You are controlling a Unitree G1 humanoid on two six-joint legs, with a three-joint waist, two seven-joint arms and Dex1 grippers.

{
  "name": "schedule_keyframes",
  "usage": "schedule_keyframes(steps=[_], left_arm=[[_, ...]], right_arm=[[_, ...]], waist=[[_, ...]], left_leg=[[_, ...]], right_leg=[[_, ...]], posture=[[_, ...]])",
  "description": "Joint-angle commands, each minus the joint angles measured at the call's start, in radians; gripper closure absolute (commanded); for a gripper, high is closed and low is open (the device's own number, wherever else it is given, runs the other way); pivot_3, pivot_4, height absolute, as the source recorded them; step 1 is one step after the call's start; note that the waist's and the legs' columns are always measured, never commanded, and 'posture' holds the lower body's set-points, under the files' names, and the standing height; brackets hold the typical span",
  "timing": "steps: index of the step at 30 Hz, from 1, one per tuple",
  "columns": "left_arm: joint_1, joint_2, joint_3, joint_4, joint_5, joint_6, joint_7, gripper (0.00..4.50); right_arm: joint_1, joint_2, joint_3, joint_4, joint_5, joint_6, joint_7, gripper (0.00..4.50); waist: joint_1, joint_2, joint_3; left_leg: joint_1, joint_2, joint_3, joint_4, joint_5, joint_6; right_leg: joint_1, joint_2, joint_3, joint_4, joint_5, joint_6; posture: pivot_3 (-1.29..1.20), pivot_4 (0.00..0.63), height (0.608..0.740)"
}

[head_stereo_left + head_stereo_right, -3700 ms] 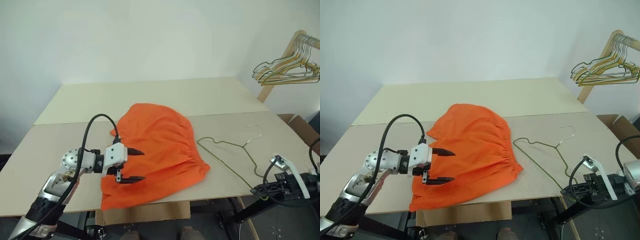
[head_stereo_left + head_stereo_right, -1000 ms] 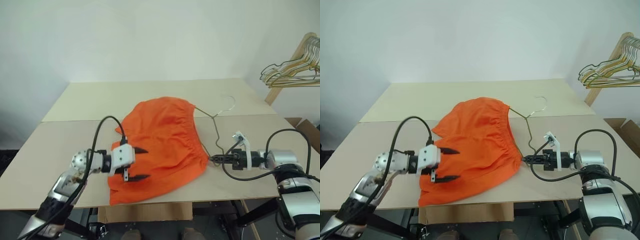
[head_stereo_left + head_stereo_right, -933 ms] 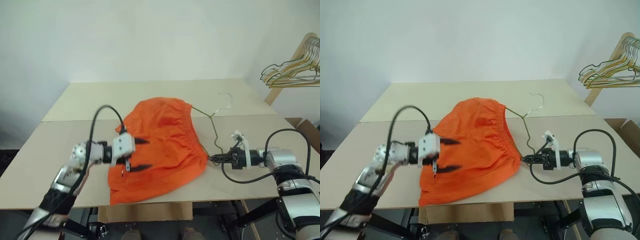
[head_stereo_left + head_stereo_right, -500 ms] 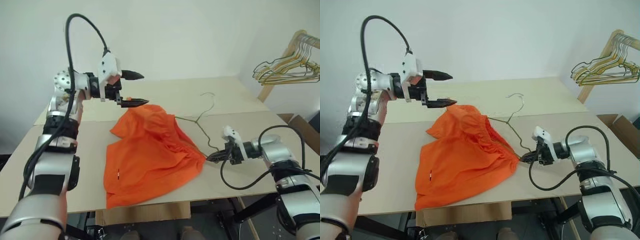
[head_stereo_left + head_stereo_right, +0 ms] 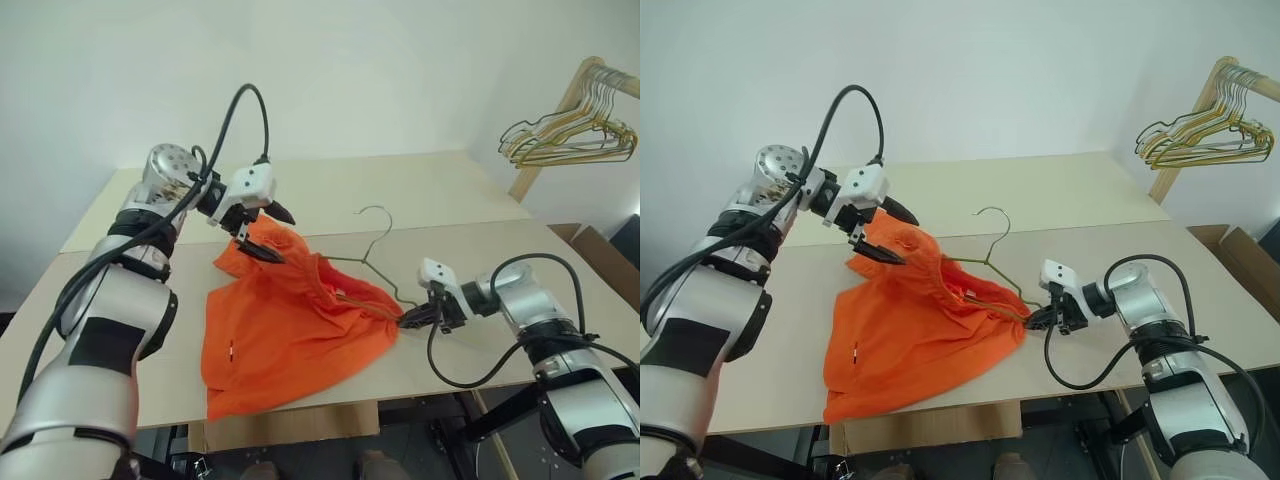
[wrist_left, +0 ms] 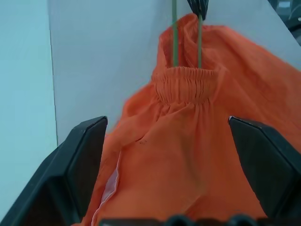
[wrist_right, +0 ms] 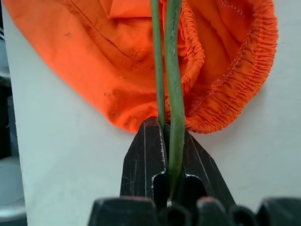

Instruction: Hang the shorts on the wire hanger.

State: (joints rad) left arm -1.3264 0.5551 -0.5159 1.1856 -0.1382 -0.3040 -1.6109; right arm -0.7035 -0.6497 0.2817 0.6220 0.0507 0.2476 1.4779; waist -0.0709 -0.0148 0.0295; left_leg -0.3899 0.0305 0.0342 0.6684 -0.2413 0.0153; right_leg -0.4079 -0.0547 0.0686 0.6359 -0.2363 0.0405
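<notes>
The orange shorts lie crumpled on the pale table. The thin olive wire hanger runs into their gathered waistband, its hook pointing toward the table's back. My right gripper is shut on the hanger's near corner beside the waistband; the right wrist view shows its fingers pinching the green wire. My left gripper stands open at the shorts' far corner. In the left wrist view the fabric lies between its wide-spread fingers.
A wooden rack with a bunch of gold, green and silver hangers stands at the back right. A cardboard box sits beyond the table's right edge. The table's front edge runs just below the shorts' hem.
My left gripper, still open, rose from the shorts' near side, swung high over the table's back, then came down to their far corner. The shorts have bunched up around the hanger.
</notes>
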Motion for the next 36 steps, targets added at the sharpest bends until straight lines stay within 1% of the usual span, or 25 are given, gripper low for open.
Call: schedule_keyframes(steps=[1,7,10,12,16,20,22,28,31,33,35,36], left_arm=[[-0.023,-0.018,0.002,0.033,0.020,-0.033,-0.003,0.02],[-0.012,-0.056,0.035,0.073,0.044,-0.013,-0.003,0.02],[-0.008,-0.070,0.051,0.084,0.063,-0.010,-0.003,0.62],[-0.005,-0.075,0.059,0.090,0.082,-0.015,-0.003,1.20],[0.006,-0.085,0.069,0.097,0.116,-0.013,-0.003,2.63],[0.016,-0.093,0.096,0.103,0.163,-0.022,0.000,3.92],[0.018,-0.097,0.112,0.106,0.183,-0.018,0.000,4.48],[0.025,-0.107,0.154,0.107,0.234,-0.031,0.018,4.48],[0.025,-0.113,0.172,0.106,0.256,-0.031,0.060,4.48],[0.024,-0.110,0.175,0.104,0.271,-0.043,0.057,4.48],[0.024,-0.108,0.185,0.103,0.281,-0.050,0.063,4.48],[0.022,-0.107,0.191,0.102,0.284,-0.050,0.073,4.50]], right_arm=[[-0.017,0.000,-0.015,-0.048,0.001,-0.022,-0.010,4.50],[0.003,-0.003,-0.012,-0.084,-0.004,-0.018,-0.023,4.50],[0.013,-0.003,-0.013,-0.101,-0.006,-0.017,-0.032,4.50],[0.017,-0.003,-0.014,-0.111,-0.004,-0.017,-0.034,4.50],[0.016,0.003,-0.023,-0.125,0.005,-0.010,-0.050,4.50],[0.019,0.003,-0.019,-0.129,0.000,-0.026,-0.061,4.50],[0.021,0.004,-0.019,-0.135,0.006,-0.017,-0.060,4.50],[0.027,0.005,-0.024,-0.143,0.008,-0.019,-0.070,4.50],[0.034,0.012,-0.041,-0.142,0.012,-0.067,-0.099,4.50],[0.035,0.019,-0.053,-0.135,0.015,-0.108,-0.127,4.50],[0.028,0.019,-0.055,-0.133,0.024,-0.093,-0.121,4.50],[0.031,0.014,-0.053,-0.141,0.023,-0.101,-0.119,4.21]], waist=[[0.000,0.000,0.000],[-0.001,0.000,0.000],[-0.003,0.000,0.000],[-0.005,0.000,0.000],[-0.007,0.000,0.000],[-0.011,0.000,0.000],[-0.015,0.000,0.000],[-0.025,0.000,0.000],[-0.027,0.000,0.000],[-0.028,0.000,0.000],[-0.029,0.000,0.000],[-0.029,0.000,0.000]], left_leg=[[0.000,0.000,0.000,0.000,0.000,0.000],[-0.001,0.000,0.000,0.002,0.000,0.001],[-0.001,0.000,0.000,0.003,0.000,0.001],[-0.001,0.000,0.000,0.003,0.000,0.001],[-0.001,0.000,0.000,0.003,0.000,0.001],[-0.001,0.000,0.000,0.003,0.000,0.001],[-0.001,0.000,0.000,0.003,0.000,0.001],[-0.002,0.000,-0.001,0.004,0.000,0.001],[-0.002,0.000,-0.001,0.004,-0.001,0.001],[-0.002,0.000,-0.001,0.004,-0.001,0.001],[-0.001,0.000,-0.001,0.004,-0.001,0.001],[-0.001,0.000,-0.001,0.004,-0.001,0.001]], right_leg=[[0.000,0.000,0.000,0.000,0.000,0.000],[-0.002,0.000,0.000,0.004,-0.001,0.000],[-0.002,0.000,0.000,0.005,-0.001,0.000],[-0.002,0.000,0.001,0.005,-0.001,0.000],[-0.003,0.000,0.001,0.005,-0.001,0.000],[-0.003,0.000,0.001,0.005,-0.001,0.000],[-0.003,0.000,0.001,0.005,-0.001,0.000],[-0.002,0.000,0.000,0.005,-0.001,0.000],[-0.002,0.000,0.000,0.006,-0.001,0.000],[-0.002,0.000,0.000,0.006,-0.001,0.000],[-0.002,0.000,0.001,0.006,-0.001,0.000],[-0.002,0.000,0.001,0.006,-0.001,0.000]], posture=[[-0.04,0.000,0.740],[-0.06,0.000,0.740],[-0.06,0.000,0.740],[-0.06,0.000,0.740],[-0.07,0.000,0.740],[-0.07,0.000,0.740],[-0.07,0.000,0.740],[-0.07,0.000,0.740],[-0.07,0.000,0.740],[-0.06,0.000,0.740],[-0.06,0.000,0.740],[-0.06,0.000,0.740]])
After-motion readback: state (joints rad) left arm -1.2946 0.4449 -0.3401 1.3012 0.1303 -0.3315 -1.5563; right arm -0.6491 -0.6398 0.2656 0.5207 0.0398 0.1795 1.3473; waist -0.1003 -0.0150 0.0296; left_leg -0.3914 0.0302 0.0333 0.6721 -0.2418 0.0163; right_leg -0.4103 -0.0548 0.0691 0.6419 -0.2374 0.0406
